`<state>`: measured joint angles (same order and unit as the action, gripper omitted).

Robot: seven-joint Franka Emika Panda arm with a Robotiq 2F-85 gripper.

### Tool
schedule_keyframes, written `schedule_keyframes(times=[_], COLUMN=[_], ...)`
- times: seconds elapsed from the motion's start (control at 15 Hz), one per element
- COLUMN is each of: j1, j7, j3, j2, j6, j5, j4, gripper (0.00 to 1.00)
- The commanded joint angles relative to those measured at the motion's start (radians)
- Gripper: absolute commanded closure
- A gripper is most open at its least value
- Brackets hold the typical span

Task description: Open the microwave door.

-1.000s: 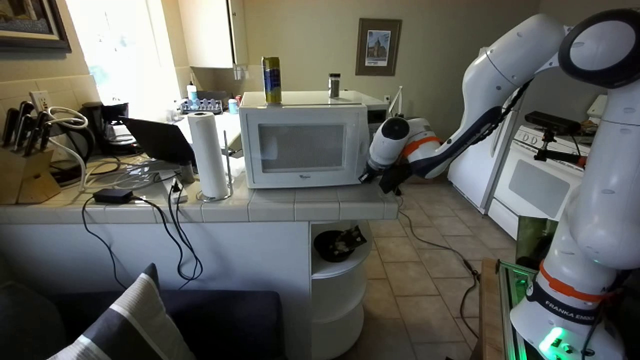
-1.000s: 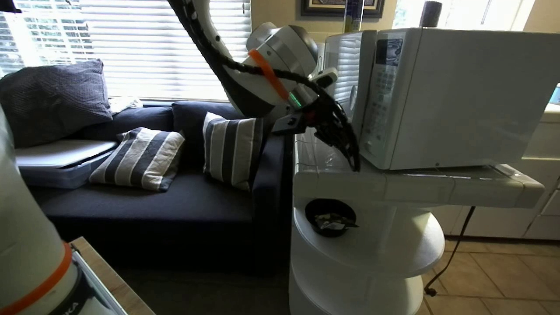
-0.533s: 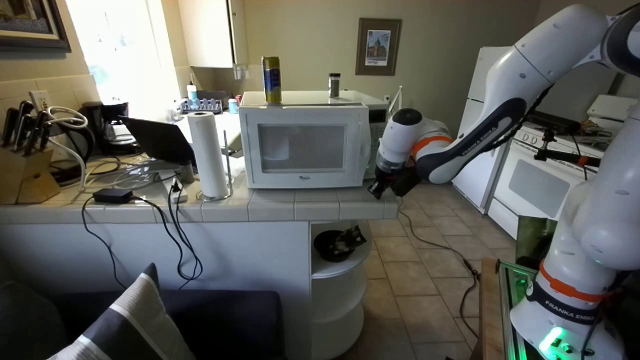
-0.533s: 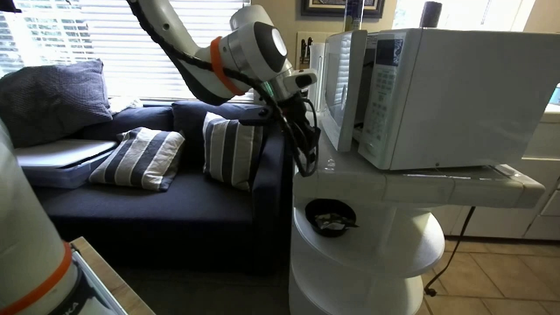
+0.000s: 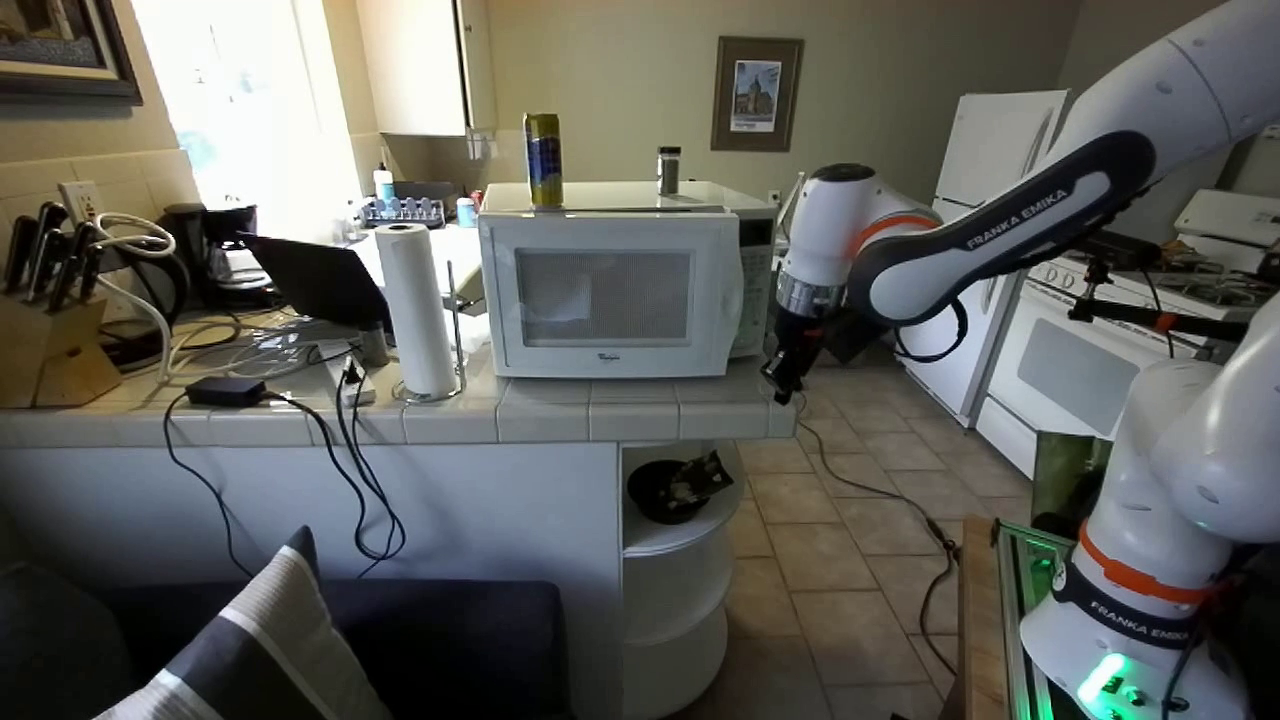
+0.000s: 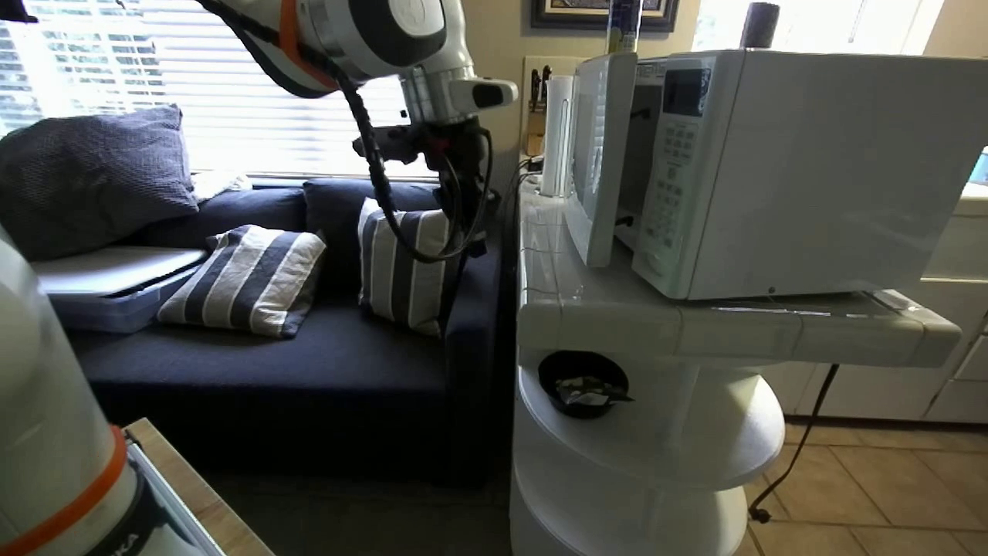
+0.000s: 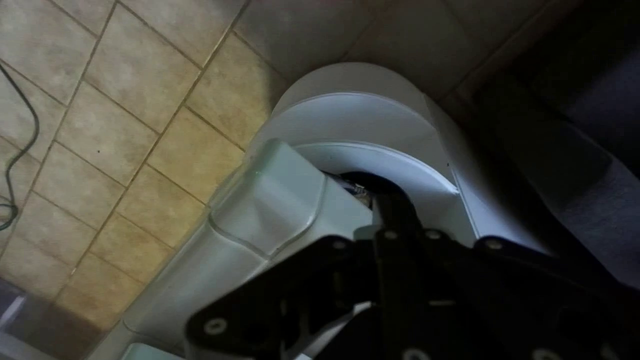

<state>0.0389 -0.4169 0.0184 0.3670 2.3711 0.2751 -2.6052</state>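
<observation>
The microwave door [image 5: 608, 360] is white-framed with a dark window and stands ajar on the white microwave [image 6: 834, 170]. In an exterior view a dark gap shows between the door [image 6: 617, 162] and the control panel, with latch hooks on the door's inner side. My gripper [image 5: 780, 388] points down beside the microwave's front right corner, apart from the door. It also shows in an exterior view [image 6: 472, 245], well away from the door's free edge. In the wrist view my gripper [image 7: 395, 210] has its fingers together with nothing seen between them. The door is not clearly visible there.
The tiled counter [image 5: 640, 420] ends just below my gripper. A tall can [image 5: 543, 160] and a small jar [image 5: 668, 172] stand on the microwave. A paper towel roll [image 5: 415, 310] stands beside it. A black bowl [image 6: 583, 384] sits on the shelf below.
My gripper has moved from against the door's free edge back and away from the microwave, and now points more straight down. The door has swung outward from nearly shut to ajar.
</observation>
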Motion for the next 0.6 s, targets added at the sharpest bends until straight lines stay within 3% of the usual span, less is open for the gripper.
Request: schedule_keyframes(times=[0.0,0.07,0.13,0.33,0.4,0.47,0.53], j1=[0.017,0.021,0.028,0.059,0.068,0.077,0.088], j7=[0.026,0.039,0.047,0.104,0.144,0.189,0.224], j3=[-0.035,-0.036,-0.032,-0.003,0.01,0.027,0.04], j2=[0.158,0.192,0.232,0.338,0.365,0.393,0.418], j6=[-0.083,-0.1,-0.095,-0.096,-0.104,-0.117,-0.116], j5=[-0.072,-0.077,-0.077,-0.072,-0.067,-0.066,-0.063], j4=[-0.046,-0.052,-0.068,-0.106,-0.113,-0.119,-0.127], gripper=[0.96,0.79,0.98,1.0,0.74,0.73,0.66])
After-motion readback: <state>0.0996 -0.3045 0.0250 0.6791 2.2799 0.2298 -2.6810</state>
